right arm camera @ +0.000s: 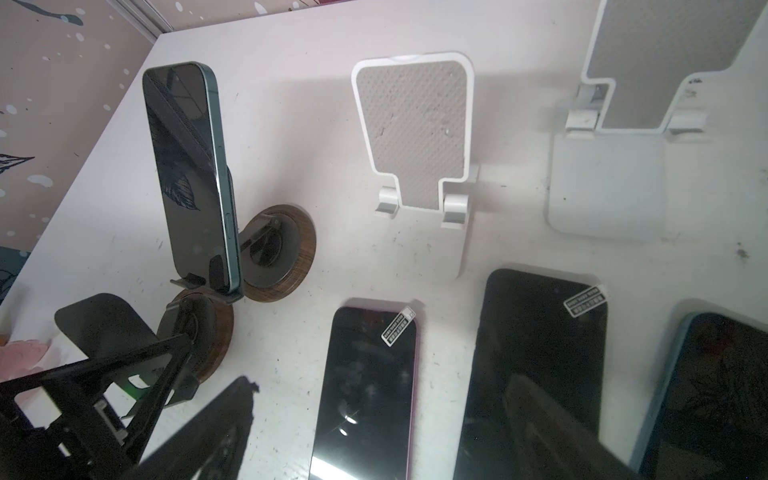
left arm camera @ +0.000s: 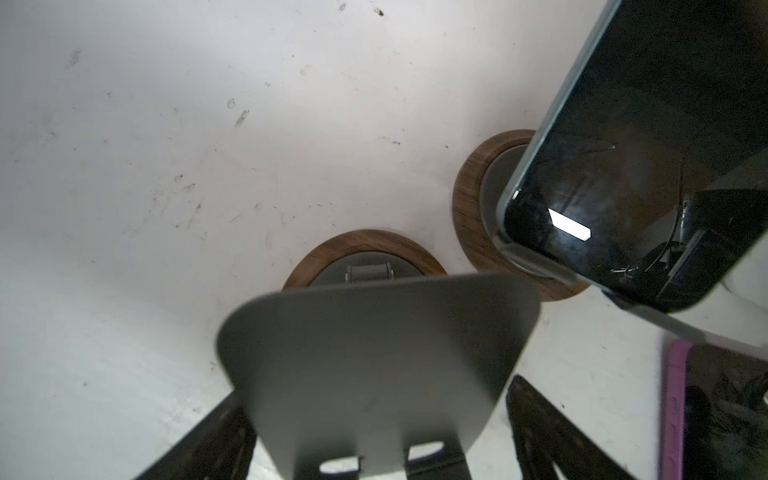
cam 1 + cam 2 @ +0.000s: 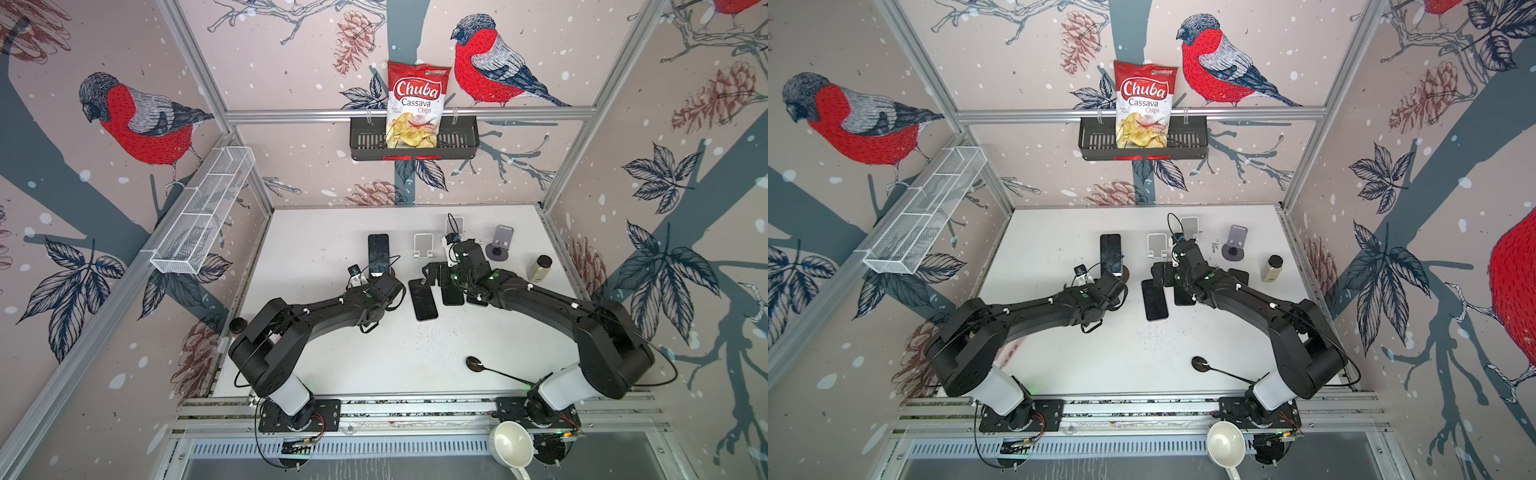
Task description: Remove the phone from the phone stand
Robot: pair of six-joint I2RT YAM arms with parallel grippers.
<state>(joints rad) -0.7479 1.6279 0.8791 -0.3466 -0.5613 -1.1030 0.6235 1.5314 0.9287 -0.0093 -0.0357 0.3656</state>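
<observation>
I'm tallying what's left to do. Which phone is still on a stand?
The green-edged phone, propped upright on a wooden-base stand; the other three phones lie flat on the table.

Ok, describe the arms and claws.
The left arm and right arm are black with a white rounded segment above the base, white clips, green spots and thin black cables looping loose. The left claw has black, open-framed triangular fingers; the right claw is black too.
</observation>
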